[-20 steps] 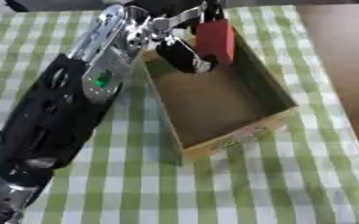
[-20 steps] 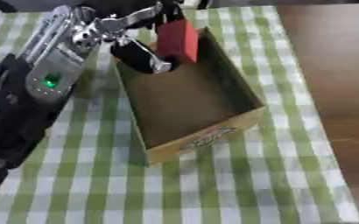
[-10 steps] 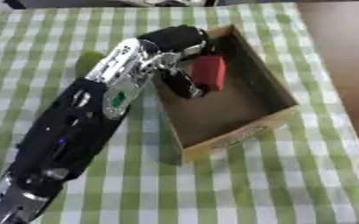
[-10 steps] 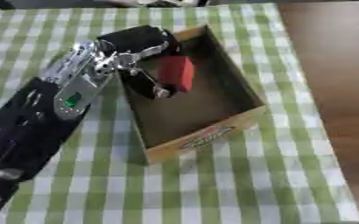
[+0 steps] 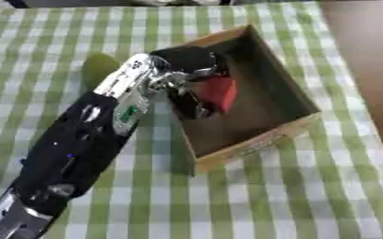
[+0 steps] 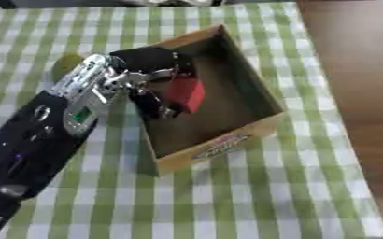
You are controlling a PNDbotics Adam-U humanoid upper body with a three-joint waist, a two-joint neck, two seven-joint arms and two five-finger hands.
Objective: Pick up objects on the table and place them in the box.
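My left hand reaches over the near-left wall of the open cardboard box and hangs inside it, fingers curled round a red block. The block is low in the box, close to its floor; contact with the floor cannot be told. A green rounded object lies on the checked cloth just left of my forearm, partly hidden by it. My right hand shows in neither view.
The green-and-white checked tablecloth covers the table. Bare brown tabletop runs along the right side. My black left forearm crosses the lower left of the scene.
My left hand has come down from above the box's far end into the box with the red block. The rest of the picture has hardly shifted, so the camera has stayed put.
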